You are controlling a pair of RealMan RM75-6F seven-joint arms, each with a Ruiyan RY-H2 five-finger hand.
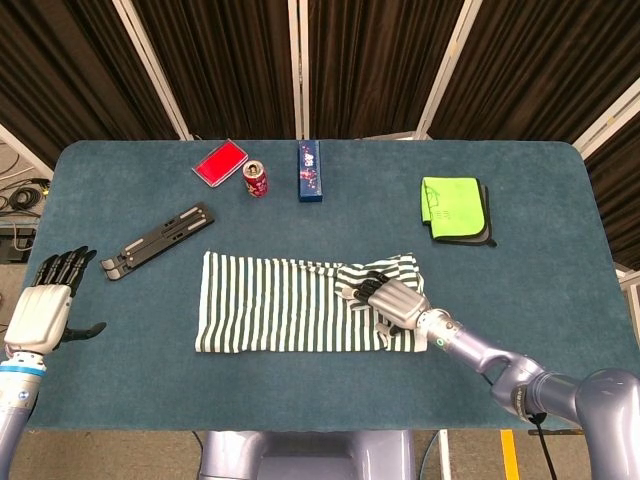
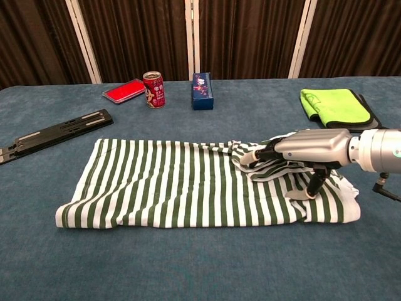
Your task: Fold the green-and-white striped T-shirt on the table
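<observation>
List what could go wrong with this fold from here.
1. The right hand rests on a bunched flap at the right end of the striped T-shirt; pressing or dragging there may set the wrinkles instead of a clean edge.
2. The left hand is off the cloth at the table's left edge, so nothing pins the shirt's far end, and a pull could probably slide the whole shirt.

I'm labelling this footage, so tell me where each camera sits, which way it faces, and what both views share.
Head view: mounted high, looking steeply down on the whole table; shows the left robot hand open over the table's left edge and the right robot hand on the striped T-shirt.
Chest view: mounted low at the near edge, looking across toward the curtains; only the right robot hand shows.
Shared: T-shirt, red can, blue box, green cloth, black stand.
</observation>
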